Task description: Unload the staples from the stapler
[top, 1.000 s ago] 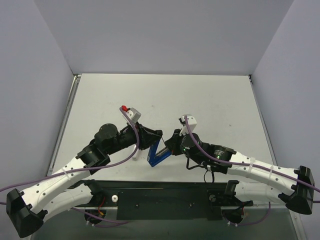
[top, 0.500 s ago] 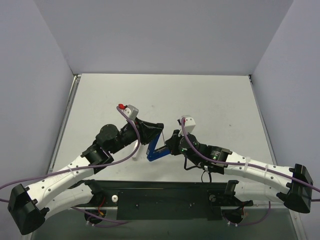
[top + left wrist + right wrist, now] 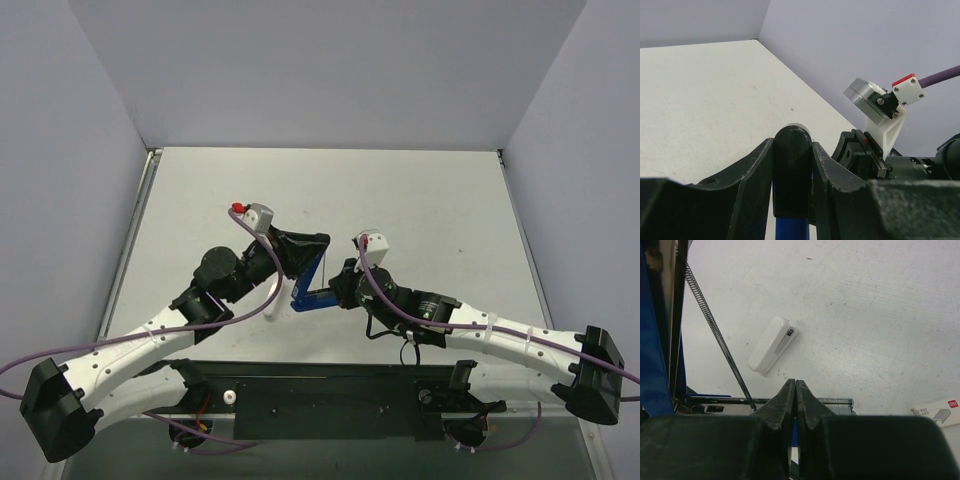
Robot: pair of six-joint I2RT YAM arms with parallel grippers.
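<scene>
— Where is the stapler found?

— It is seen in the near half of the table, toward 6 o'clock from the table's middle, between the two arms. It is swung open: one blue part lies low and runs toward 3 o'clock, another is raised toward 12 o'clock.

— How is the left gripper set?

— It is clamped on the stapler's rounded black end, one finger on each side. Blue is seen directly beneath, at 6 o'clock in the left wrist view.

— And the right gripper?

— Its fingers are pressed together, tip to tip, at the 3 o'clock end of the low blue part. Whether a thin edge is nipped between them cannot be told.

— What is found around it?

— From the right wrist, a thin coiled spring is stretched from 11 o'clock down to a metal rail just beside the fingertips. The blue body fills the 9 o'clock edge. A small white case lies flat on the table at 11 o'clock, apart from the stapler. A small box is cut off by the frame at 3 o'clock.

— Is anything in the way?

— In the top view only the raised part's upper end is hidden by the left gripper. In the left wrist view the right arm's grey camera block and purple cable are crowded in at 2 o'clock.
</scene>
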